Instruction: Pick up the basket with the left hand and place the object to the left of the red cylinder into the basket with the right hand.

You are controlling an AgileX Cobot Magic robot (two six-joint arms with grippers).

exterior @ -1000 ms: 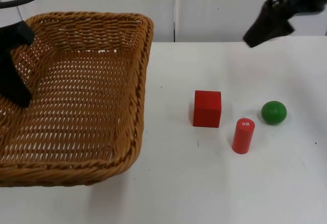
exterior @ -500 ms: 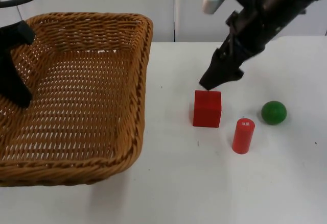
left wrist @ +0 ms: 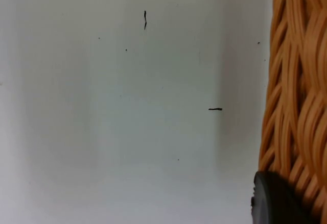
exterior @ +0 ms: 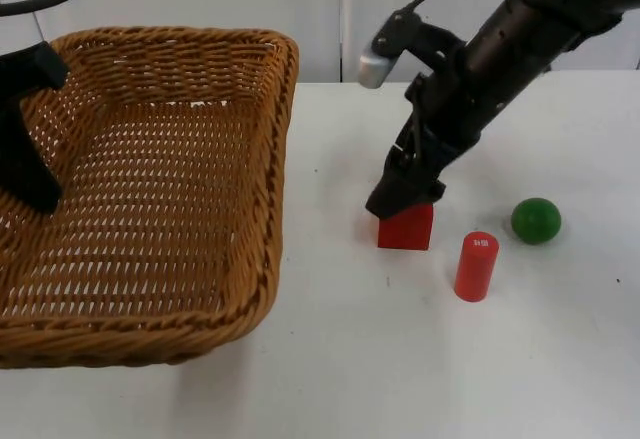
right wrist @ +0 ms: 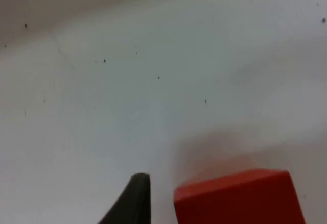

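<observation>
Basket (exterior: 150,189): one, wicker, at the table's left side, its back rim near the far edge; the rim weave appeared in the left wrist view (left wrist: 296,81).
Left gripper (exterior: 25,154): at the basket's left rim, clamped on it, a black fingertip against the weave.
Cube (exterior: 405,227): one, red, mid-table, just left of the cylinder and apart from it; its top edge appeared in the right wrist view (right wrist: 240,198).
Cylinder (exterior: 476,266): one, red, upright.
Ball (exterior: 536,220): one, green, right of the cylinder, toward the table's right edge.
Right gripper (exterior: 400,197): down on the cube's back top edge, covering it; the fingers were spread. One fingertip stood just beside the cube.
Table (exterior: 400,359): white, one.
</observation>
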